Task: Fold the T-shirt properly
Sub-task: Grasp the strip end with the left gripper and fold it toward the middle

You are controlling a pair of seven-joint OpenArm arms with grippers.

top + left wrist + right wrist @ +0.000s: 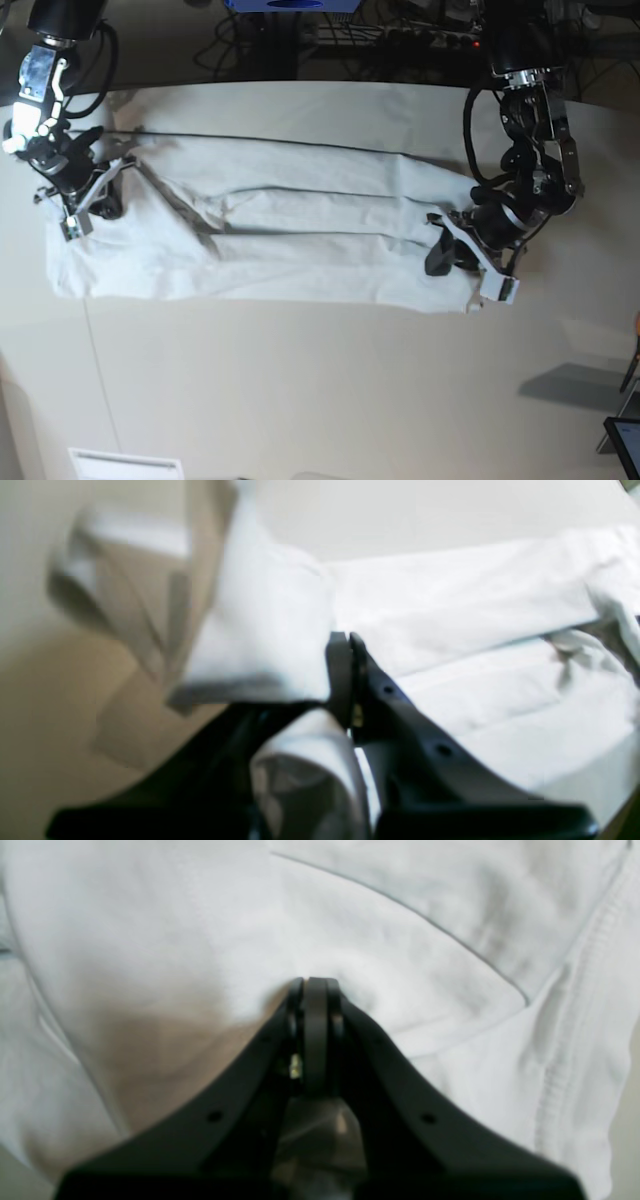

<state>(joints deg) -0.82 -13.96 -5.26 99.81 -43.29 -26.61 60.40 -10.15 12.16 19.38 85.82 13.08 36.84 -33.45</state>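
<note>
While spread lengthwise on the tabletop (330,390), one T-shirt (300,240), two arms.
Left fingers (345,645) clamp a shirt fold; right fingers (315,985) pinch cloth too.

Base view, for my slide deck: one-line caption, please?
Both grippers, left and right, pinch opposite ends of the white T-shirt.

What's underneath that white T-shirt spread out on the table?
Only the off-white table shows around the T-shirt, so it seems to lie straight on it. The cloth hides whatever is beneath. The left gripper and right gripper each pinch one end.
</note>
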